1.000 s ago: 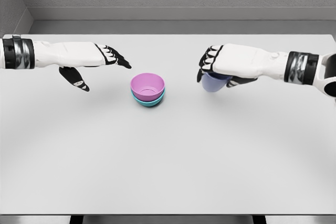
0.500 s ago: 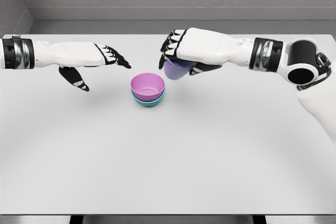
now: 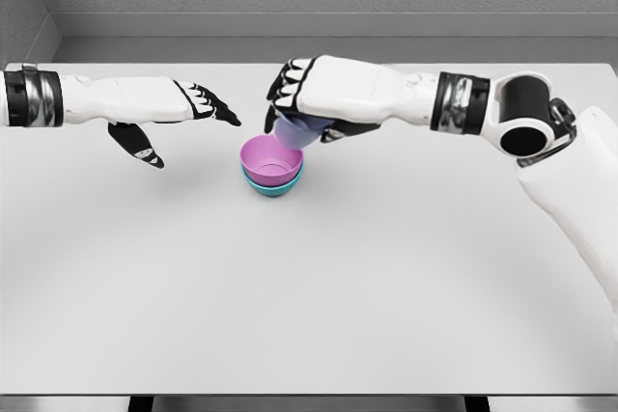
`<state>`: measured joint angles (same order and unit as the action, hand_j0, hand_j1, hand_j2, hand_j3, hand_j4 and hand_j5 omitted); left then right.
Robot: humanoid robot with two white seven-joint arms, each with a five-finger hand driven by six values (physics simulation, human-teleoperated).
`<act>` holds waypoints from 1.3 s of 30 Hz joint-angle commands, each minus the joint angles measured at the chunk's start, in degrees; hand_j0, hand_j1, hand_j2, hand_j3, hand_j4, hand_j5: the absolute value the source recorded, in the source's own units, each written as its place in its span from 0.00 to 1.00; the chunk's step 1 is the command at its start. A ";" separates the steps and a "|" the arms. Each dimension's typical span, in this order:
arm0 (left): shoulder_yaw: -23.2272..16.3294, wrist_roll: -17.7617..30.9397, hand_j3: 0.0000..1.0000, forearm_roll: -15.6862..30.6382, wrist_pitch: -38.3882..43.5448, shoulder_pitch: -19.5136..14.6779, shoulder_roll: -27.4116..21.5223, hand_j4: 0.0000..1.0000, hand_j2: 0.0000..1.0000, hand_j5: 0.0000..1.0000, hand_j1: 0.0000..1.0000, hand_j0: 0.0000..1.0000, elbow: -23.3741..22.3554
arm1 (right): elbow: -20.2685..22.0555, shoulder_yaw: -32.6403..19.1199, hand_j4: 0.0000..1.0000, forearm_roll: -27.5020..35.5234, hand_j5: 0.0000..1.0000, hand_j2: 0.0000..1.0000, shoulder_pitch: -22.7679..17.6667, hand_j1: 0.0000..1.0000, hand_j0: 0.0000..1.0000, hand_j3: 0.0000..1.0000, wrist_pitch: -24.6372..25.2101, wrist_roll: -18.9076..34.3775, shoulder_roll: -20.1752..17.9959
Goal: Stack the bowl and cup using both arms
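The right hand (image 3: 323,94) had its fingers (image 3: 283,92) clenched around a lavender cup (image 3: 293,129), holding it tilted just above the far rim of a pink bowl (image 3: 271,158). That bowl sat nested in a teal bowl (image 3: 274,186) near the middle of the surface (image 3: 319,296), toward its far edge. The left hand (image 3: 164,108) hovered near the bowls on the left, fingers released and holding nothing.

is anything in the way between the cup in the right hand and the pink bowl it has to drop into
Nothing visible blocks it. The right hand holds the purple cup just above the far right rim of the pink bowl, whose inside looks empty. The left hand hangs open off to the left, clear of the bowls.
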<state>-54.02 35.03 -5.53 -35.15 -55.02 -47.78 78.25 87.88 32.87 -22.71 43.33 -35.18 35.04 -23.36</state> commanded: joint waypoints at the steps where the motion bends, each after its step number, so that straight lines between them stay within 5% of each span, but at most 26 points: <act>1: 0.06 -0.03 1.00 0.34 0.15 0.00 -0.03 1.00 1.00 1.00 1.00 1.00 0.06 | 0.01 1.06 0.62 0.21 0.62 0.62 0.00 0.62 0.62 0.62 0.18 -0.04 0.68; 39: 0.06 -0.03 1.00 0.34 0.15 0.00 -0.03 1.00 1.00 1.00 1.00 1.00 0.06 | 0.10 4.49 0.62 0.12 0.62 0.62 1.58 0.62 0.62 0.62 0.18 -0.04 2.35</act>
<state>-54.02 35.03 -5.53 -35.15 -55.02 -47.78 78.28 88.02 37.34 -22.95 44.91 -35.20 35.05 -21.06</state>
